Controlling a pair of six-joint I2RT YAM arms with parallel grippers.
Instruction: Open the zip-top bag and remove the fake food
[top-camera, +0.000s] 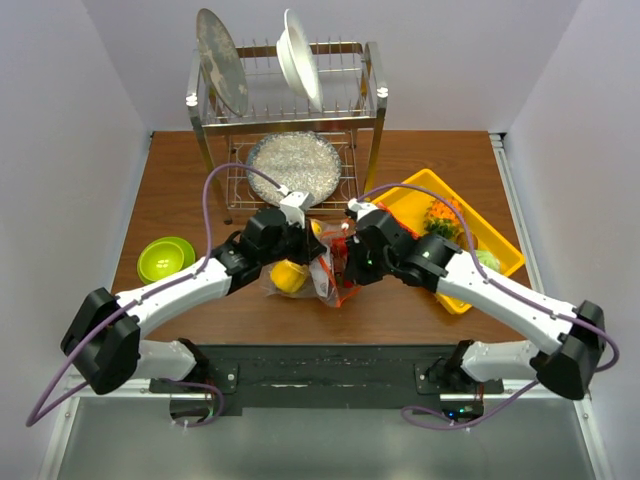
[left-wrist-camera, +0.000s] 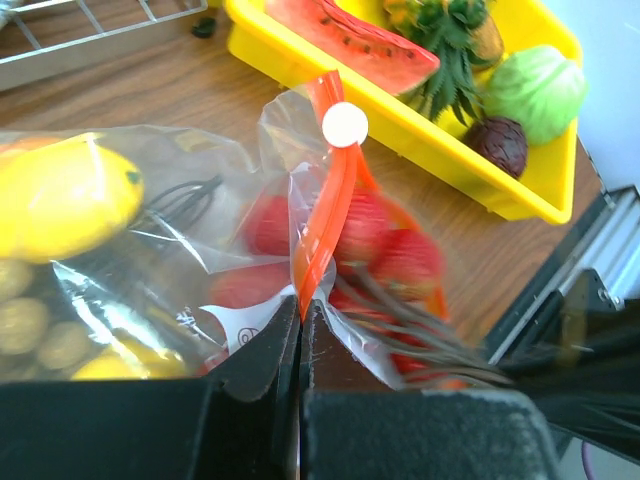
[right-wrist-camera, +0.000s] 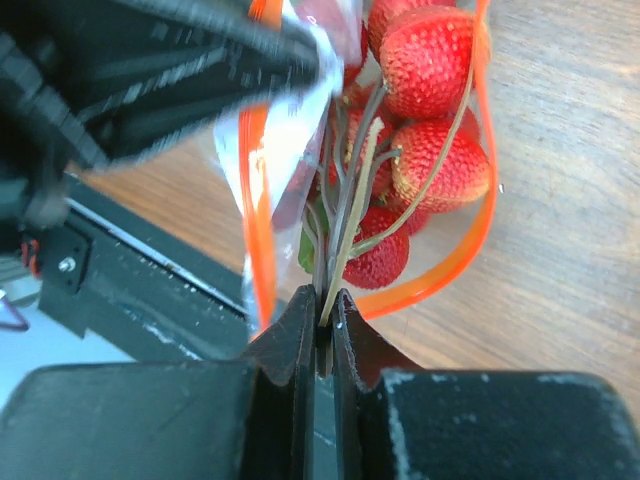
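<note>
Clear crinkly plastic: one zip-top bag (top-camera: 318, 272), at mid-tabletop (top-camera: 180, 190) between your two arms. Your left gripper (left-wrist-camera: 300, 312) has its jaws clenched on the bag's plastic, right at its one orange-red zipper strip (left-wrist-camera: 325, 215). One round white label (left-wrist-camera: 345, 125) sits on that strip. Your right gripper (right-wrist-camera: 325, 305) has its jaws clenched on the stems of one red lychee-like cluster (right-wrist-camera: 435, 110). That cluster has at least five bumpy fruits and lies inside the zipper's open loop. Inside the bag: one big yellow fruit (left-wrist-camera: 60, 195), three brown balls (left-wrist-camera: 25, 325) showing, one more yellow piece (left-wrist-camera: 110, 365) low down. Near the bag, one yellow tray (left-wrist-camera: 400, 125) holds one watermelon slice (left-wrist-camera: 350, 40), one pineapple (left-wrist-camera: 450, 35), one cabbage (left-wrist-camera: 535, 90) and one dark brown piece (left-wrist-camera: 497, 145).
</note>
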